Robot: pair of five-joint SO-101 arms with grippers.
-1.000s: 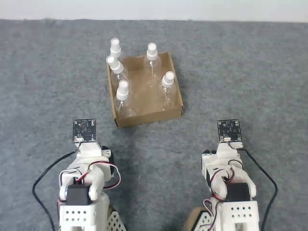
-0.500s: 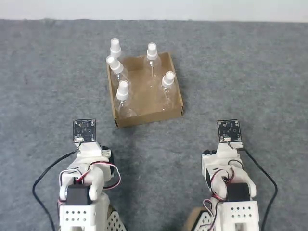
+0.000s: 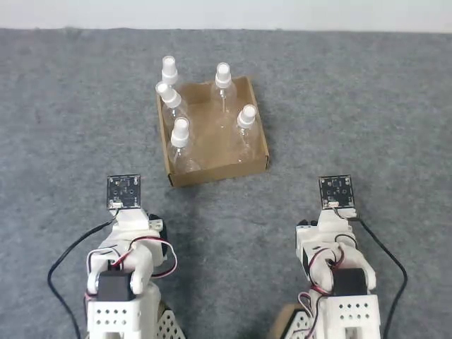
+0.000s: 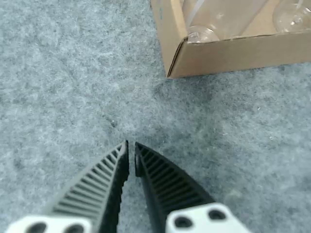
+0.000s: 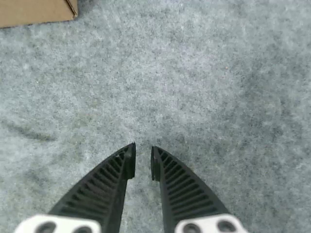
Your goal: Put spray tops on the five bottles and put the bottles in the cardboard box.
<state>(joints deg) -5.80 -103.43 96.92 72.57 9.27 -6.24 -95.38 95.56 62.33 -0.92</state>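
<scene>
**Five capped bottles in box, both arms parked near edge**

- Table (image 3: pixel 367 106): grey carpet-like surface, carries everything.
- Left arm (image 3: pixel 120 272) and right arm (image 3: pixel 337 275): side by side at the near edge, well apart from each other and from the box.
- Box (image 3: pixel 219 171): cardboard, open top, at mid-table, closer to the left arm's side and rotated slightly. In the left wrist view its near corner (image 4: pixel 176 60) sits just ahead of the end effector. In the right wrist view only a corner (image 5: pixel 36 12) shows.
- Bottles (image 3: pixel 185 154): five, clear, upright, inside the box. Three are along the left wall, two on the right side. For the far-left one I can't tell exactly where its base sits against the rim. Two clear bases (image 4: pixel 201 34) show over the box wall in the left wrist view.
- Spray tops (image 3: pixel 181 131): white, one on each of the five bottles.
- Left end effector (image 4: pixel 131 144): clenched, tips almost touching, empty, above bare table just short of the box corner.
- Right end effector (image 5: pixel 142 147): clenched down to a narrow slit, empty, above bare table, apart from the box.
</scene>
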